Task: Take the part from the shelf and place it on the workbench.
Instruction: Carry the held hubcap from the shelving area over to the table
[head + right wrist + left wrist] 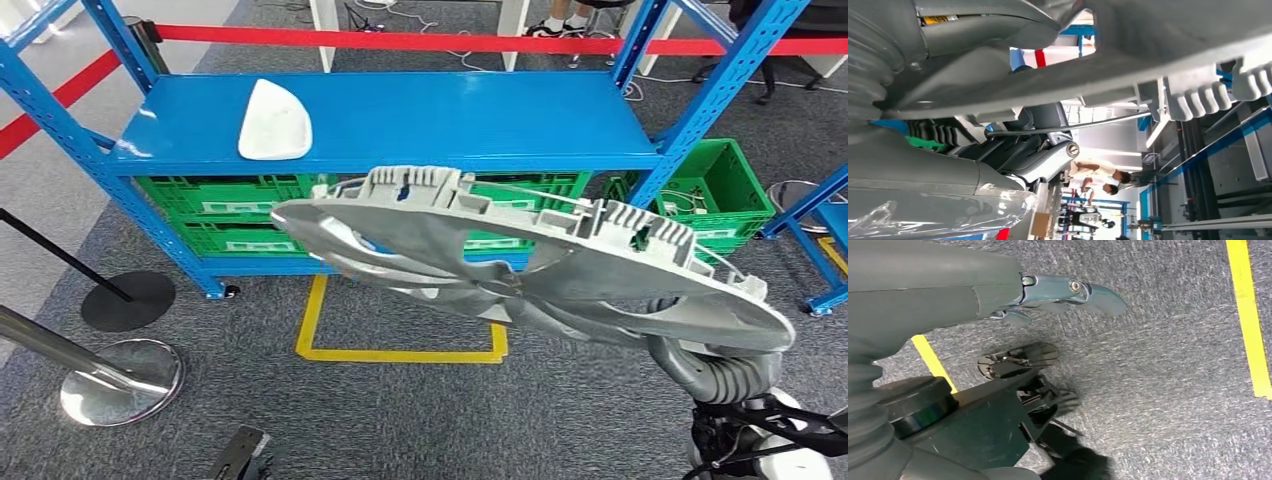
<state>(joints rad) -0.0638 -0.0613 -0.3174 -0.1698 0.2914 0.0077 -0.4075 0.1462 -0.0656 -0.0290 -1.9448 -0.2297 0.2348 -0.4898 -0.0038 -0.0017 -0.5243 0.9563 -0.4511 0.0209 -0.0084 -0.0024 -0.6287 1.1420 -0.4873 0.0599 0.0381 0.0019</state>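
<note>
A large grey cast part (pixel 530 260), round with ribbed lugs on its rim, hangs tilted in front of the blue shelf (pixel 420 120). My right arm (pixel 705 370) comes up under its right side. In the right wrist view my right hand (pixel 1013 155) grips the part (pixel 1148 50), thumb on one face and darker fingers (pixel 1048 160) on the other. My left hand (pixel 1068 290) hangs low over the grey carpet, fingers stretched out and holding nothing. A smaller pale part (pixel 274 120) lies on the shelf's top board at the left.
Green crates (pixel 230 195) sit on the shelf's lower level, and another (pixel 715 195) stands to its right. Two stanchion bases (pixel 120 375) stand on the floor at the left. A yellow floor outline (pixel 400 352) lies before the shelf. People (pixel 1098 175) stand far off.
</note>
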